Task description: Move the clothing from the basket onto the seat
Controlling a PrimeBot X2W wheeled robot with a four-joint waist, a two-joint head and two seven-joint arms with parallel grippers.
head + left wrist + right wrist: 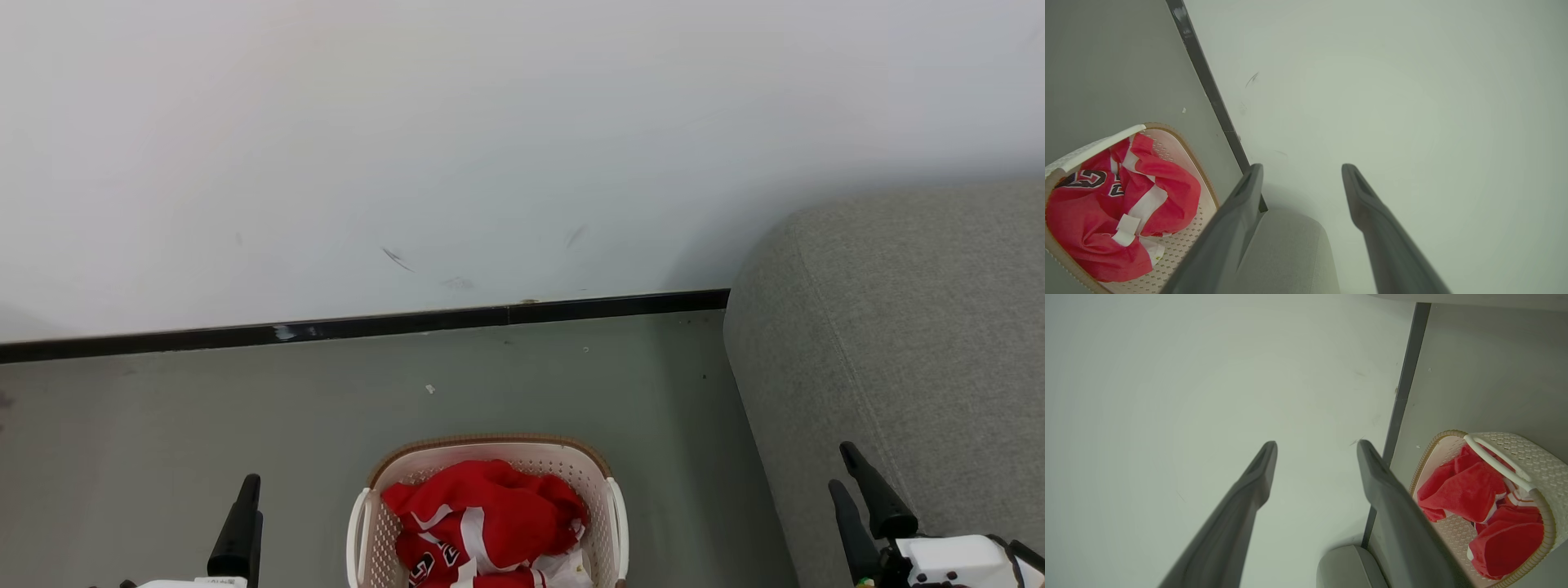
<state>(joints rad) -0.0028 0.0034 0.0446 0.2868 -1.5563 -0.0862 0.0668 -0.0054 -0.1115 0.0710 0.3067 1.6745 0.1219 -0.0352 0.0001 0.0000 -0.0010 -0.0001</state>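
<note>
White wall [490, 122]: one, scuffed, black skirting [367, 325] at its foot.
Grey seats [898, 343]: two, right and left of the basket, apart from it.
Basket [490, 447]: one, on the floor [204, 425].
Clothing [482, 514]: red heap inside the basket; folded numerals and white tag unreadable.
Left gripper [1302, 169]: fingers spread, empty.
Right gripper [1316, 447]: fingers spread, empty.

Head view looks forward and down, high up — basket [490, 441] at its bottom edge, wall [490, 122] beyond. Both wrist views aim along their fingers [1233, 220] at that wall; all three share basket, skirting [408, 322], seat [898, 327] corner.
</note>
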